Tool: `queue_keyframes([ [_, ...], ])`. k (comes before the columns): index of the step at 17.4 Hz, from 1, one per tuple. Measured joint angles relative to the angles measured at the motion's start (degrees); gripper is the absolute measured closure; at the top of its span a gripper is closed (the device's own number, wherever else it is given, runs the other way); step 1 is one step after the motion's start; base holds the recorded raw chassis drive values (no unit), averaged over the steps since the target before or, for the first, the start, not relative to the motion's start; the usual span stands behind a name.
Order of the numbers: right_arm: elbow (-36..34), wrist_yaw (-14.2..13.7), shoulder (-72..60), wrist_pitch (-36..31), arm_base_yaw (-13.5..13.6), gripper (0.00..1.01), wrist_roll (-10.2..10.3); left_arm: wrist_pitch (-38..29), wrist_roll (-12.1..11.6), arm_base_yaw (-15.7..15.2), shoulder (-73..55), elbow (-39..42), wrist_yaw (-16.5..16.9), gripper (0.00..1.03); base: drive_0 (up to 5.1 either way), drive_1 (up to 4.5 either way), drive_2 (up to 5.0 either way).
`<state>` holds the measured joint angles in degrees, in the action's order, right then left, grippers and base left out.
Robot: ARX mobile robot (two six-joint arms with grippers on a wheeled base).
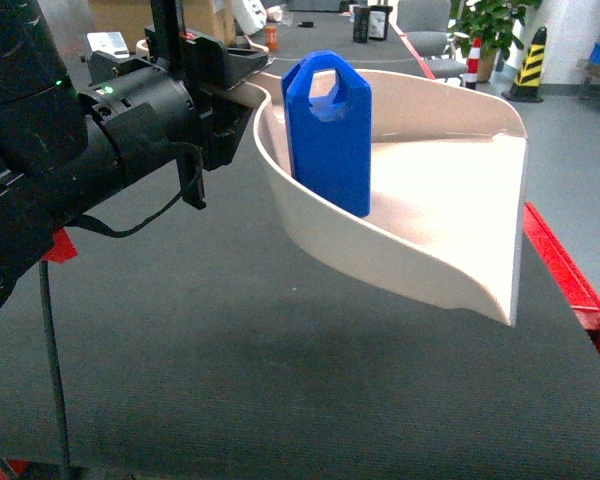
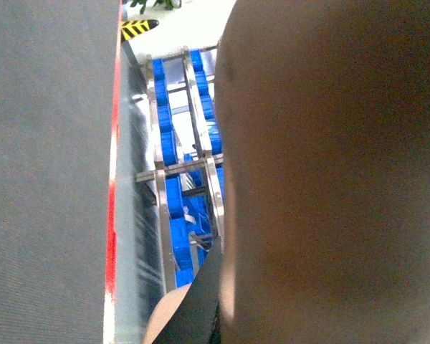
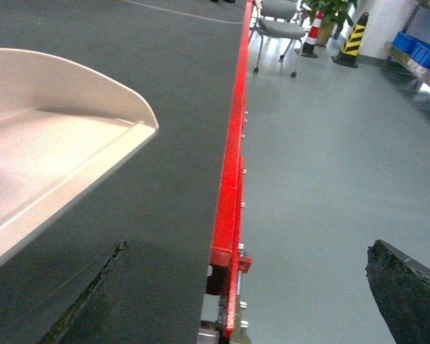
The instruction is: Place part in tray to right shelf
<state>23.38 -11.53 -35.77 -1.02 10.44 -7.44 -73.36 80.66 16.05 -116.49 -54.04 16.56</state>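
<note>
Gripping at the handle end, the left gripper (image 1: 225,95) holds the tray (image 1: 400,250) above the dark table (image 1: 230,380), though its jaws are hidden. Inside stands the part (image 1: 328,130), leaning on the wall. Right gripper (image 3: 251,301) spread, idle.

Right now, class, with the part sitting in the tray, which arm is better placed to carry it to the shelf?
Left. The left gripper sits at the rear of the tray, where the part stands; the right gripper is open and apart.
</note>
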Motion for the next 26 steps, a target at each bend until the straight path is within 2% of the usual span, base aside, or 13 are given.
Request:
queue_keyframes([
  [12,0.00,0.00,0.00,-0.02,0.00,0.03,-0.02,-0.17,-0.02,0.02,0.00,0.02,0.02,0.88,4.9,-3.37,-1.4],
  [26,0.00,-0.02,0.15,0.07,0.00,0.03,0.00,0.04,-0.02,0.00,-0.02,0.11,0.00,0.88,5.0,-2.37,-2.4],
])
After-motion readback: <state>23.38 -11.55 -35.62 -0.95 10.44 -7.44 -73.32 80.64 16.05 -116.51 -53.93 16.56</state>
